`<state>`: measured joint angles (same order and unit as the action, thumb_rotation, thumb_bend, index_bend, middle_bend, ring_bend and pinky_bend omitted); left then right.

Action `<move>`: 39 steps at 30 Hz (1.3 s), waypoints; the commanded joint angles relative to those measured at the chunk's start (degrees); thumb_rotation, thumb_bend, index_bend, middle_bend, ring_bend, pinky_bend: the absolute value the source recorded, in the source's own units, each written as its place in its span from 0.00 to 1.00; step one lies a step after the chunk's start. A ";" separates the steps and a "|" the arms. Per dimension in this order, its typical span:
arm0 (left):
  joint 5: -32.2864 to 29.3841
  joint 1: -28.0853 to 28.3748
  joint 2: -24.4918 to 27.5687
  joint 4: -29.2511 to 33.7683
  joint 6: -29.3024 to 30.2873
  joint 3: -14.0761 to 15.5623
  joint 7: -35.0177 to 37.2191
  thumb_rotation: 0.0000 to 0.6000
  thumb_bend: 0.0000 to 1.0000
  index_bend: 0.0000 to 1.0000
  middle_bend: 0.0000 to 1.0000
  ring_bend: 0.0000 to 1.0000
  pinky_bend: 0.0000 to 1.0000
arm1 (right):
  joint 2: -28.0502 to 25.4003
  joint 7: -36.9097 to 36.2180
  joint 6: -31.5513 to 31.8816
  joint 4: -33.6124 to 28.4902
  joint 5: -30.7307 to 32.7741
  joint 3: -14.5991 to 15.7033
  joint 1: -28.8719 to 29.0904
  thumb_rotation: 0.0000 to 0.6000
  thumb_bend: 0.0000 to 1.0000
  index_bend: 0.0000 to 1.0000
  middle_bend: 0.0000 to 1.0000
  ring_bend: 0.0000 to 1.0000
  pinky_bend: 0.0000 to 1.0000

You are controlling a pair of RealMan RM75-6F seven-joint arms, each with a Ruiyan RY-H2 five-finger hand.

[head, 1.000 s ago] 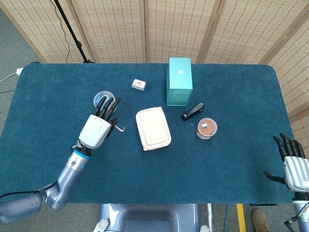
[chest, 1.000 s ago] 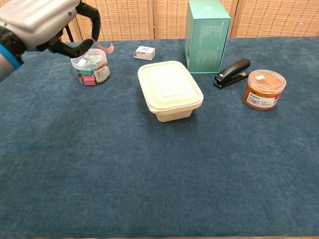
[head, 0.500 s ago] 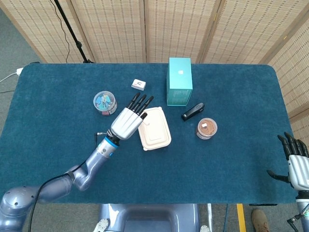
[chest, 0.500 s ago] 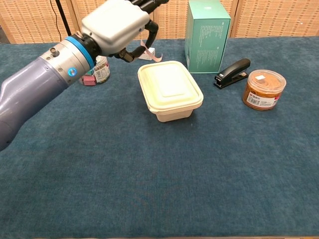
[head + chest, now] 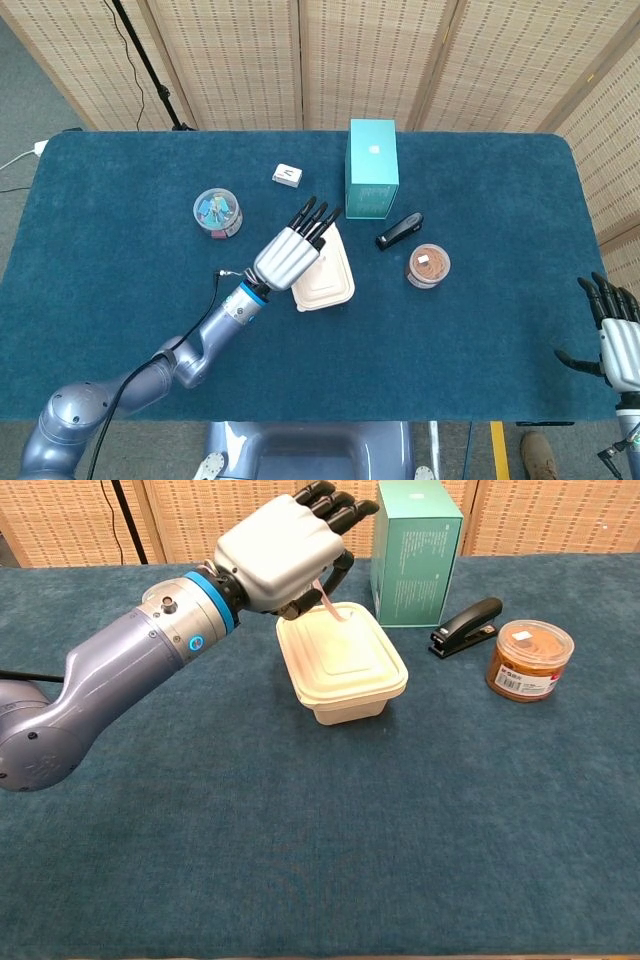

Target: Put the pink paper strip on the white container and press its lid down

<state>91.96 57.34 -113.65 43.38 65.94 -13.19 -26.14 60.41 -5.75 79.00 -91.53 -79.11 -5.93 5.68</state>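
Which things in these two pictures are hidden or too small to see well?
- Pink paper strip: the head view hides it under the left hand; the chest view shows only a short piece.
- White container: in the head view the hand covers its left half.
- Right hand: the head view's edge cuts it off; absent from the chest view.
- Small white box: its label is too small.

I've swung my left hand rightward from beside the jar of clips to over the white container, carrying the pink paper strip, whose lower end now hangs just above the lid. My right hand has edged slightly rightward.
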 commanded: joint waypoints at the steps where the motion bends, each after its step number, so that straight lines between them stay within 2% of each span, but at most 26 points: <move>1: 0.10 1.08 -1.17 -1.74 -0.85 0.64 -1.72 1.00 0.45 0.60 0.00 0.00 0.00 | -0.10 -0.27 -0.07 0.03 -0.02 0.00 0.02 1.00 0.00 0.00 0.00 0.00 0.00; 17: -1.41 3.25 -4.64 -8.68 -1.15 1.55 -4.33 1.00 0.45 0.60 0.00 0.00 0.00 | -0.36 -0.80 -0.55 0.26 0.46 -0.15 0.13 1.00 0.00 0.00 0.00 0.00 0.00; 32: -1.91 3.45 -4.88 -10.34 -0.73 3.12 -5.30 1.00 0.45 0.56 0.00 0.00 0.00 | -0.72 -0.95 -0.22 -0.23 0.35 -0.13 -0.05 1.00 0.00 0.00 0.00 0.00 0.00; 36: -1.77 3.35 -4.61 -10.56 -0.42 3.65 -5.86 1.00 0.45 0.53 0.00 0.00 0.00 | -0.85 -0.96 -0.31 -0.30 0.47 -0.15 -0.05 1.00 0.00 0.00 0.00 0.00 0.00; 39: -1.63 3.10 -3.87 -10.35 -0.38 4.23 -6.27 1.00 0.44 0.45 0.00 0.00 0.00 | -1.01 -1.17 -0.03 -0.45 0.29 -0.18 -0.14 1.00 0.00 0.00 0.00 0.00 0.00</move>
<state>90.30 60.54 -117.69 32.91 65.57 -9.09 -32.44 59.44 -6.88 78.93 -91.96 -78.79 -6.10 5.56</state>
